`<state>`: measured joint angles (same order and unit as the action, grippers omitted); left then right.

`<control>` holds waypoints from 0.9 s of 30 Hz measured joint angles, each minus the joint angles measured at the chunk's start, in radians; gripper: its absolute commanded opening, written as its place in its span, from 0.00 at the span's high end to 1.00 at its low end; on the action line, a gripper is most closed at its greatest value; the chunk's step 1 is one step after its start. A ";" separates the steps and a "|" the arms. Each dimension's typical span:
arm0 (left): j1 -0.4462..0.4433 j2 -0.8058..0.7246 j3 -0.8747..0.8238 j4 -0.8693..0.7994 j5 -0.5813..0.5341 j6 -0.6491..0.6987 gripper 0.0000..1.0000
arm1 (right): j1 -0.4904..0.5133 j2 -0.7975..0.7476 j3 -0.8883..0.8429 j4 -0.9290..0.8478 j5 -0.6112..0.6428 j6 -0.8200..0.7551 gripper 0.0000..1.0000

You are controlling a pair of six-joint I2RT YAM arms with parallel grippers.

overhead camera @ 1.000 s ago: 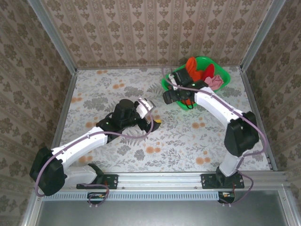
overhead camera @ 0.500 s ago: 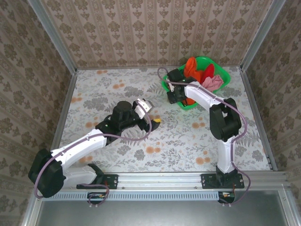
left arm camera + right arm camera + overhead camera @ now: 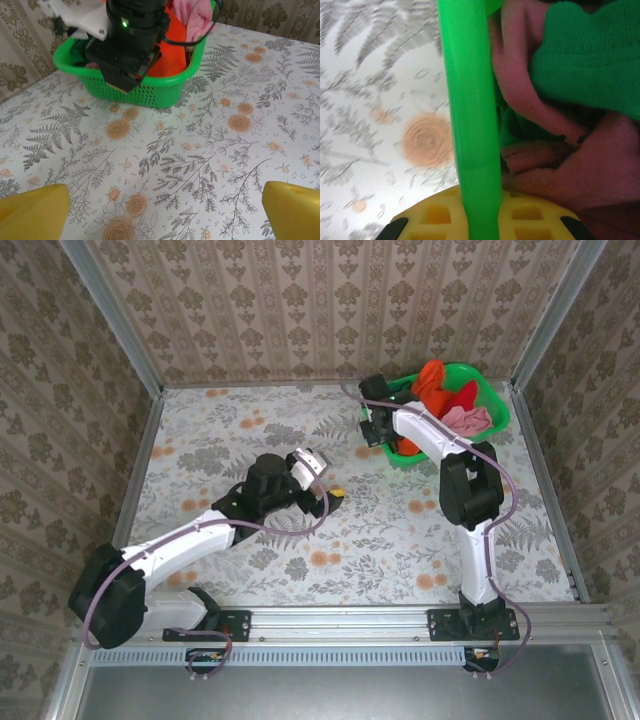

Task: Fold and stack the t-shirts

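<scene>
Top external view showed the left arm (image 3: 190, 540) stretched low and diagonally across the floral table (image 3: 230, 430), reaching toward the green basket (image 3: 500, 418) but ending well short of it. The left gripper (image 3: 335, 492) hovered over bare tabletop on the basket's left. In the left wrist view that gripper (image 3: 165, 210) stood with its yellow fingers (image 3: 35, 210) spread wide and nothing between them, aimed across the table (image 3: 225, 150) at the basket's perforated wall (image 3: 150, 95). To the right, the right arm (image 3: 470, 490) rose straight from its base, bent at the elbow and angled its forearm back to the basket's left rim, where the right gripper (image 3: 383, 428) sat. From the right wrist view the right gripper (image 3: 480, 210) appeared clamped on the basket's rim (image 3: 470, 100), with one yellow finger outside and one inside. Heaped in the basket lay an orange t-shirt (image 3: 432, 380), a red t-shirt (image 3: 460, 398) and a pink t-shirt (image 3: 468, 420). Just inside the rim the wrist camera caught dusky pink cloth (image 3: 555, 175) beneath a green t-shirt (image 3: 590, 55).
</scene>
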<state>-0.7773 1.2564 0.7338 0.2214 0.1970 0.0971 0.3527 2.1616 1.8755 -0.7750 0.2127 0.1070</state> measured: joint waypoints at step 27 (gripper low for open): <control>0.000 0.072 0.048 0.018 -0.011 -0.019 0.00 | -0.216 0.288 0.443 -0.072 0.102 -0.034 1.00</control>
<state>-0.7773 1.3289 0.7818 0.2394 0.1856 0.0784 0.1368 2.4496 2.3184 -0.8467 0.3149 0.0734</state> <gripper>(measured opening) 0.997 0.126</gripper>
